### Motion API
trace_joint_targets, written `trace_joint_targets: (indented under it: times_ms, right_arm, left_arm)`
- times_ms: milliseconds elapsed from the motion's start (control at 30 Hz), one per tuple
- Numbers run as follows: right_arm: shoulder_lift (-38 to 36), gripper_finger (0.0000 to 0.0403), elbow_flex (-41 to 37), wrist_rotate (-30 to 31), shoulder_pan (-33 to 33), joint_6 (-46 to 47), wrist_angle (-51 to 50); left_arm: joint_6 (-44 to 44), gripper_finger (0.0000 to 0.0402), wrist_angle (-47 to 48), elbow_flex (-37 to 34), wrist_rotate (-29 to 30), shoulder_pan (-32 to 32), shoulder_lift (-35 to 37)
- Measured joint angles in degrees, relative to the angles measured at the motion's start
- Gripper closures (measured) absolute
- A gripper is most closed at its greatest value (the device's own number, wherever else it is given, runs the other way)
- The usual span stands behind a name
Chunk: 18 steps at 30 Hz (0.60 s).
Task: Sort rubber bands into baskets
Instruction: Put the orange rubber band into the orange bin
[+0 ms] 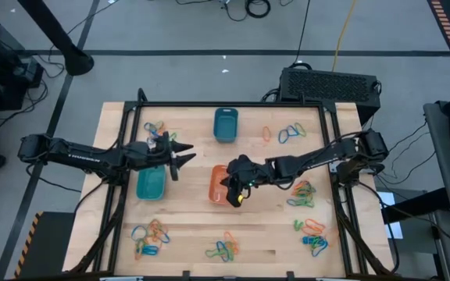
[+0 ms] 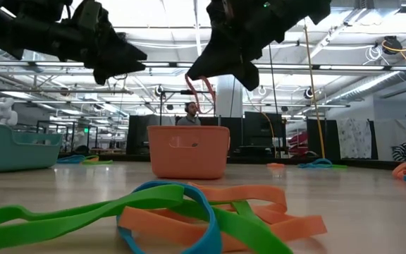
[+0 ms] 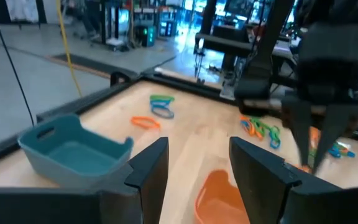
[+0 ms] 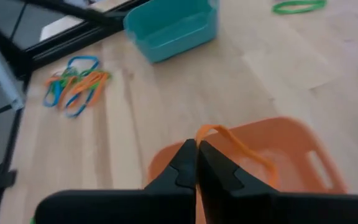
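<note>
Rubber bands lie in mixed heaps around the tabletop (image 1: 186, 218), thickest along the near edge and toward the right side, with a few more near the far edge. Three baskets stand among them: the dark teal basket (image 1: 225, 124) by the far edge, the turquoise basket (image 1: 151, 183) left of centre, and the orange basket (image 1: 219, 184) in the middle. My right gripper (image 4: 196, 163) is directly over the orange basket, clenched on an orange band (image 4: 235, 146) that hangs from my fingertips above the basket's mouth without touching it. I judge this to be the drop step for that one band: the next move calls for parting my fingers so it falls inside, perhaps after sinking a little so it cannot catch the rim. My left gripper (image 3: 193, 168) waits to the right of the turquoise basket, fingers spread and holding nothing.
</note>
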<state>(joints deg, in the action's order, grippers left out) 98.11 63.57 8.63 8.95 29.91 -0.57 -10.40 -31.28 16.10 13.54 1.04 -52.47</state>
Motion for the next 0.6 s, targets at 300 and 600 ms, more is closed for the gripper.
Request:
trace_joint_targets:
  times_ms: [300,600]
  right_arm:
    - [0.3,0.0402,0.0,0.6,0.5,0.8,-0.1]
    - [0.3,0.0403,0.0,0.6,0.5,0.6,-0.1]
  left_arm:
    - [2.3,0.0226,-1.4,0.0,0.2,0.2,0.0]
    - [2.3,0.0226,-1.6,0.0,0.2,0.6,0.0]
